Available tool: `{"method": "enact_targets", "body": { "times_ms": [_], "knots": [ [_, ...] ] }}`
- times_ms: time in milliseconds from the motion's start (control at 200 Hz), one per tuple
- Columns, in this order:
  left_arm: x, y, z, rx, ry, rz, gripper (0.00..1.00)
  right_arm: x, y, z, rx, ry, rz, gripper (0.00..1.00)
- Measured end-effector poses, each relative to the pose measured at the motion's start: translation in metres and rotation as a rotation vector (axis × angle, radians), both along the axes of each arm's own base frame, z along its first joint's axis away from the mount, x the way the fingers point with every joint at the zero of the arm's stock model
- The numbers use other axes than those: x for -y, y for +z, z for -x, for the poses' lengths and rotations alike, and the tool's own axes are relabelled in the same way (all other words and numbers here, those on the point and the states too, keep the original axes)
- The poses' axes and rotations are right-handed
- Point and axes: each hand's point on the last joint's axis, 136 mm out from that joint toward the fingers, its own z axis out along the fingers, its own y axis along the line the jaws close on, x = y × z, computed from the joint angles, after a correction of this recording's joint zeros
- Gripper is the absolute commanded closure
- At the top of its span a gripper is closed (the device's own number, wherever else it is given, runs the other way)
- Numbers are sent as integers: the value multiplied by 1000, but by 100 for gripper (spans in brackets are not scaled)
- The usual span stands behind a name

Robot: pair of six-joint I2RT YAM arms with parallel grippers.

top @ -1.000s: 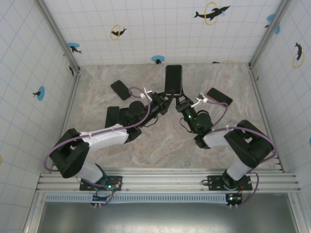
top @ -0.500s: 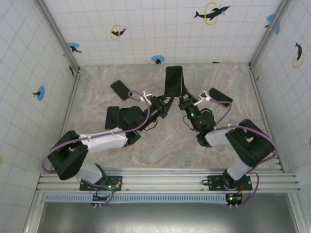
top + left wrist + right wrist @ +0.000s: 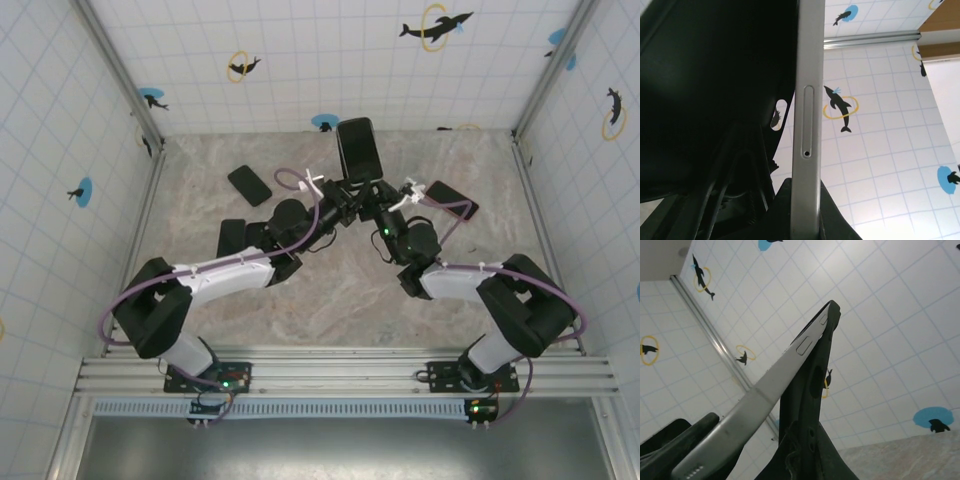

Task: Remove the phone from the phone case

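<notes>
**Mid-peel:** both arms have drawn closer together and carried the phone [image 3: 358, 150] slightly higher and farther toward the back wall.

The phone hangs in the air above the counter [image 3: 330, 300], between the two tools. The left tool [image 3: 347, 188] is pinched tight on the phone's silver frame. The right tool [image 3: 373, 192] appears clamped on the black phone case [image 3: 807, 405], which gapes off the frame low down but meets it at the top corner. The left should hold firm while the right peels steadily toward that seated corner, pulling away from the frame without twisting, so neither piece slips.
</notes>
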Motion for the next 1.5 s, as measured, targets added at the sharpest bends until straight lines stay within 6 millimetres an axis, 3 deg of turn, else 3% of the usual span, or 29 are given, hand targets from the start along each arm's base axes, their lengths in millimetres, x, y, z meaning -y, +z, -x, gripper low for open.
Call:
{"method": "enact_targets", "body": {
  "times_ms": [280,400,520,716,856,1076,1226,1501],
  "knots": [
    [0,-7,1,0,4,-65,100,16,-18,-12,-74,-96,65,100],
    [5,-13,22,-8,-69,-119,100,43,-8,-20,-68,-174,50,100],
    [-3,-19,27,-22,-78,-147,100,58,1,-18,-48,-201,33,100],
    [-8,-26,32,-28,-98,-177,100,59,4,-17,-48,-192,35,100],
    [-21,-47,40,-53,-115,-210,100,59,-7,-20,-104,-161,47,100],
    [-54,-67,41,-89,-98,-256,100,56,-31,-17,-233,-93,39,100],
    [-80,-76,45,-97,-82,-266,100,51,-65,-4,-349,-19,31,100],
    [-116,-145,47,-235,-82,-338,100,27,-135,38,-566,121,44,100]
  ]
}}
